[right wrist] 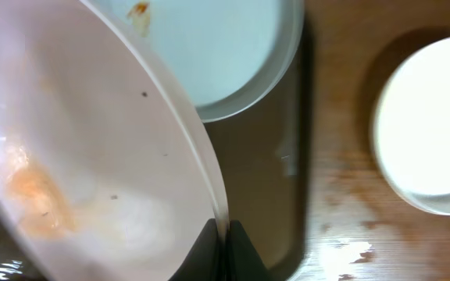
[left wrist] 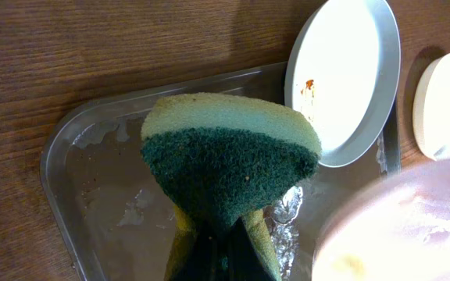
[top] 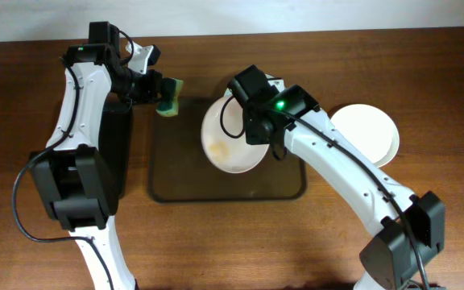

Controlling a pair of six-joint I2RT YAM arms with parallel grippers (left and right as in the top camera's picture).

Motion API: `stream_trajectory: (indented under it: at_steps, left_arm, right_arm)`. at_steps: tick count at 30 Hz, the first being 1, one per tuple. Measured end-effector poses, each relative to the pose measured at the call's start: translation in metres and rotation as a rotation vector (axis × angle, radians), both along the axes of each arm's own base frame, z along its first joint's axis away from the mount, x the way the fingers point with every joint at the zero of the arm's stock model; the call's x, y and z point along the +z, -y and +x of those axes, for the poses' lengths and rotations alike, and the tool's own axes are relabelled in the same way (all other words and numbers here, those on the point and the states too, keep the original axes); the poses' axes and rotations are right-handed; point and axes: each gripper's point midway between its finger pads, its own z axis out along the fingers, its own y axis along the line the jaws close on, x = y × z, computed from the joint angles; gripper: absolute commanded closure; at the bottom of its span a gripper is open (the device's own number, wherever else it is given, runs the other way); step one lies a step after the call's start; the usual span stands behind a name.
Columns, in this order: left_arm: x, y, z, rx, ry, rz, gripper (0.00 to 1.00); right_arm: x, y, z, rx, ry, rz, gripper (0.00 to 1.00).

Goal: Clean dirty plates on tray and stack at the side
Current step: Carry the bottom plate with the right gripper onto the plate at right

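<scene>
The right gripper (right wrist: 226, 231) is clamped on the rim of a smeared plate (top: 230, 145), tilted above the brown tray (top: 184, 173) at frame centre; the left gripper (left wrist: 217, 257) pinches a sponge (left wrist: 229, 156) over the tray's upper-left corner; a second dirty plate (left wrist: 342, 78) lies on the tray, a clean plate (top: 366, 135) at right on the table (top: 425, 48). Sponge pressure against that thin rim grip could knock the held plate loose onto the one below.

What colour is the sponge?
The sponge has a dark green scouring face on a pale yellow-green body. It shows best in the left wrist view.
</scene>
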Motion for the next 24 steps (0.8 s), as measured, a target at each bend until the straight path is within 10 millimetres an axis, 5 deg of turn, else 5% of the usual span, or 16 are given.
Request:
stream_trajectory:
  at_steps: [3,9,14,20,22,24]
  left_arm:
    - [-0.001,0.000,0.000,-0.001,-0.001,0.010,0.99]
    - [-0.002,-0.001,0.000,0.001,-0.002,0.017,0.99]
    - [-0.004,-0.004,-0.002,0.007,-0.012,0.039,0.99]
    - [-0.004,-0.004,-0.002,0.007,-0.013,0.039,0.99]
    - [-0.004,-0.004,-0.002,0.007,-0.013,0.040,0.99]
    - [-0.004,-0.005,-0.002,0.007,-0.013,0.042,0.99]
  right_arm:
    - [0.014,0.016,-0.006,0.012,0.078,-0.224,0.96]
    - [0.080,0.000,-0.012,0.078,0.445,-0.623,0.96]
    - [0.123,-0.015,-0.022,0.078,0.659,-0.788,0.96]
    - [0.128,-0.015,-0.023,0.072,0.681,-0.805,0.96]
    - [0.115,-0.017,-0.023,0.089,0.626,-0.748,0.96]
    - [0.080,-0.011,-0.018,0.096,0.459,-0.608,0.96]
